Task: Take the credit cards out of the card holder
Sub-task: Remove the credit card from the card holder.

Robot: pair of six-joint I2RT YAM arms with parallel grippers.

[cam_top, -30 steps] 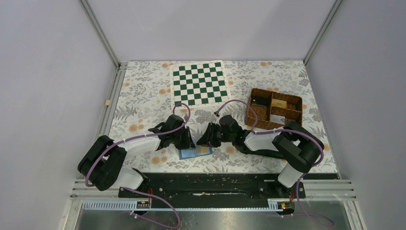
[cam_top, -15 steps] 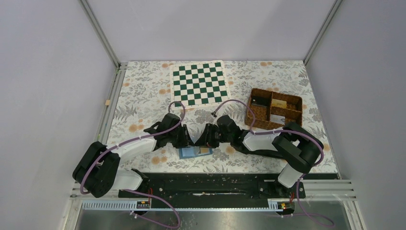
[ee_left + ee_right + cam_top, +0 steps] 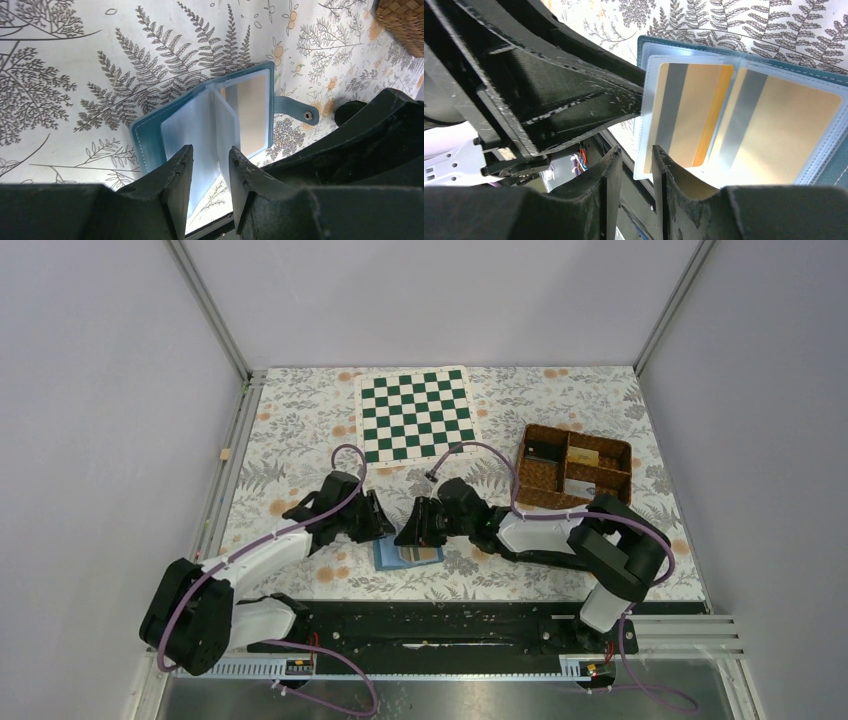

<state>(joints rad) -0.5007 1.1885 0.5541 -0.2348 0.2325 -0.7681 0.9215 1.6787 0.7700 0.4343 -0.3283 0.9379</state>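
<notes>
The card holder [image 3: 409, 554] lies open on the floral cloth near the front edge, its blue cover and clear sleeves facing up. In the left wrist view the card holder [image 3: 150, 135] has one sleeve leaf standing up and a tan-gold card [image 3: 252, 115] in its right pocket. In the right wrist view two tan-gold credit cards [image 3: 689, 115] [image 3: 781, 135] with silver stripes sit in the sleeves. My left gripper [image 3: 210, 162] hovers over the holder's left edge, jaws slightly apart, nothing clearly held. My right gripper [image 3: 635, 167] is at the sleeve's left edge, jaws slightly apart and empty.
A brown wicker basket [image 3: 572, 468] with compartments stands at the right and shows in the left wrist view [image 3: 402, 20]. A green-and-white chequered board [image 3: 418, 413] lies at the back. The two grippers [image 3: 385, 532] [image 3: 403, 534] are close together over the holder.
Both grippers have shifted left. The right gripper now reaches over the holder's left part, and the left gripper has drawn back to the holder's left edge.
</notes>
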